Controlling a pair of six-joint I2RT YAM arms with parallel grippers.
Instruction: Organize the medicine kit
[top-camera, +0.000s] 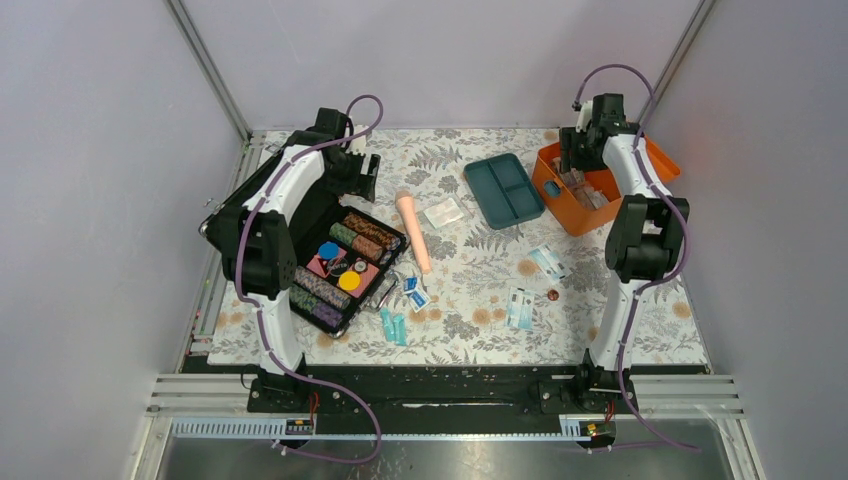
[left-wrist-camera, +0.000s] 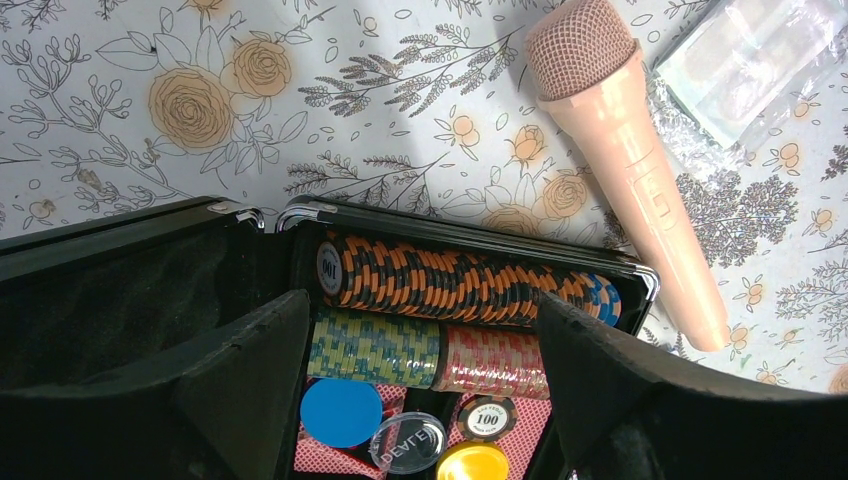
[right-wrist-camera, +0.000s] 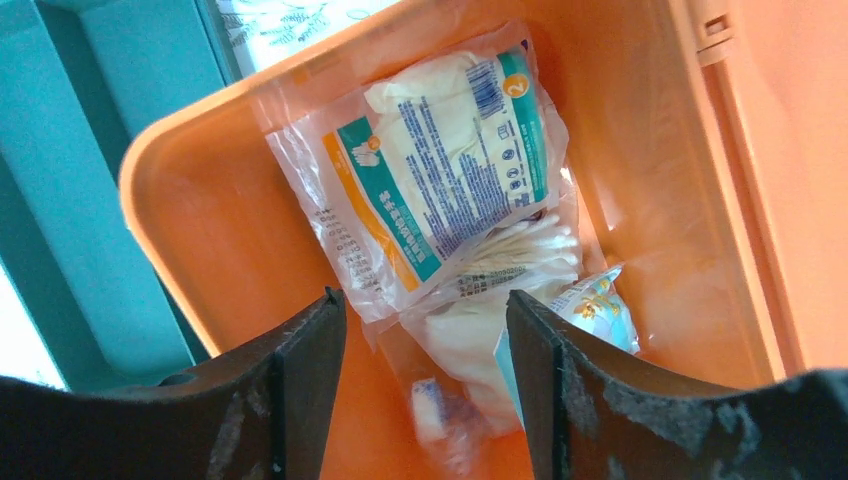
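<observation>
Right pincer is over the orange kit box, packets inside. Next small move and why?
Probably raise the right pincer straight up, clear of the orange box. It stands open with nothing gripped, the white packet lies flat inside below it, and a loose packet lies outside the box, so clearing the wall comes before reaching for it.

This is a robot lab test cell, not a home. Plain grey walls (top-camera: 100, 150) close in the table on three sides, with aluminium posts (top-camera: 205, 65) in the corners. A left arm (top-camera: 290, 180) and a right arm (top-camera: 648, 235) are bolted to a slotted metal rail (top-camera: 200, 392) and trail purple cables (top-camera: 620, 67). A floral cloth (top-camera: 480, 270) covers the table.
</observation>
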